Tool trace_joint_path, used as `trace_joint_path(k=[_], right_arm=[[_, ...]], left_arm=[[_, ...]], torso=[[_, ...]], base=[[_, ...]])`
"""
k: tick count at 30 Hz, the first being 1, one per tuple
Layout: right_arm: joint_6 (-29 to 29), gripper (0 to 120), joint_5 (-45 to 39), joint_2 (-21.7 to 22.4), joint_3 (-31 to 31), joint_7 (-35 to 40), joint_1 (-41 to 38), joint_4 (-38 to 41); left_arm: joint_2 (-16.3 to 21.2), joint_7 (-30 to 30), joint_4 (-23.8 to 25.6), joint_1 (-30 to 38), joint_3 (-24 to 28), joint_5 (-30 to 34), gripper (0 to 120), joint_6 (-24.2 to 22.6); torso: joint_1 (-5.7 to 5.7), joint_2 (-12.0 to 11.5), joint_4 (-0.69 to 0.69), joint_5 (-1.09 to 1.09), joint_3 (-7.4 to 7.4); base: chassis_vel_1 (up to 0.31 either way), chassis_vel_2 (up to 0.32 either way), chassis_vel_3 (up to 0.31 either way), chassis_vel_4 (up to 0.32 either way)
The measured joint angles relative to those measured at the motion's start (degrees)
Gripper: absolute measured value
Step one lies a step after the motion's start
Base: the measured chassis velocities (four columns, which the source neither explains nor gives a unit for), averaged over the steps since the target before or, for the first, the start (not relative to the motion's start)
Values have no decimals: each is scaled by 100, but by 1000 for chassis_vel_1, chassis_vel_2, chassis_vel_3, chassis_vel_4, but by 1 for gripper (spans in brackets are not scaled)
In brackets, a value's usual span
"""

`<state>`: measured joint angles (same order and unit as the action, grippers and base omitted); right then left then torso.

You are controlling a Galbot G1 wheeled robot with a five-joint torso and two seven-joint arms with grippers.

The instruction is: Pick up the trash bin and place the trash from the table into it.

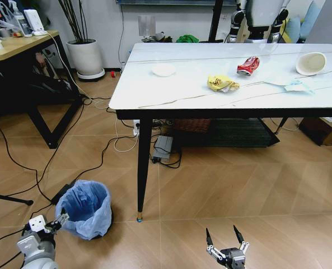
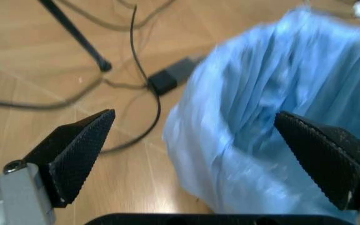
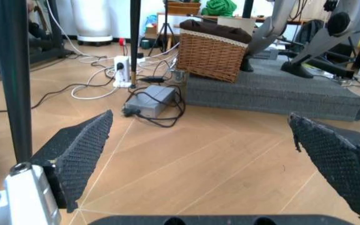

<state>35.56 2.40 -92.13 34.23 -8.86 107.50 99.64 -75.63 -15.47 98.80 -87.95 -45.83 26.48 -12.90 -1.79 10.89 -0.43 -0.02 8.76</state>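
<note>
The trash bin (image 1: 85,206), lined with a crinkled light-blue bag, stands on the floor beside the table's near left leg. My left gripper (image 1: 51,221) is open at the bin's near left side. In the left wrist view the bag's edge (image 2: 230,140) lies between the spread fingers (image 2: 73,154). My right gripper (image 1: 221,230) hangs open low over bare floor in front of the table (image 1: 149,95). On the marble top lie a white disc (image 1: 164,69), a yellow wrapper (image 1: 221,83), a crushed red can (image 1: 248,65), a tipped paper cup (image 1: 311,63) and a pale blue mask (image 1: 298,86).
Cables (image 1: 98,159) and a power adapter (image 1: 162,147) litter the floor near the table leg (image 1: 143,168). A wicker basket (image 3: 221,54) sits on a dark mat under the table. A wooden desk (image 1: 14,47) and white planter (image 1: 86,56) stand at left; a tripod leg (image 1: 9,199) lies nearby.
</note>
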Motion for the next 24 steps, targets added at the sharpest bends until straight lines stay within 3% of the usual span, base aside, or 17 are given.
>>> trace_joint_path(k=[5, 19, 24], right_arm=[[-22, 100, 87, -15, 69, 4, 9, 4], [-85, 100, 164, -8, 132, 12, -36, -45], [-112, 100, 161, -7, 137, 14, -59, -38]], left_arm=[[13, 25, -573, 361, 206, -18, 100, -27], [110, 43, -859, 706, 376, 104, 94, -40], [118, 46, -895, 675, 342, 106, 79, -40]], torso=[[-2, 4, -1, 2, 3], [-3, 10, -1, 2, 7], [-4, 11, -1, 2, 8]], base=[[0, 0, 0, 0], [0, 0, 0, 0], [0, 0, 0, 0]])
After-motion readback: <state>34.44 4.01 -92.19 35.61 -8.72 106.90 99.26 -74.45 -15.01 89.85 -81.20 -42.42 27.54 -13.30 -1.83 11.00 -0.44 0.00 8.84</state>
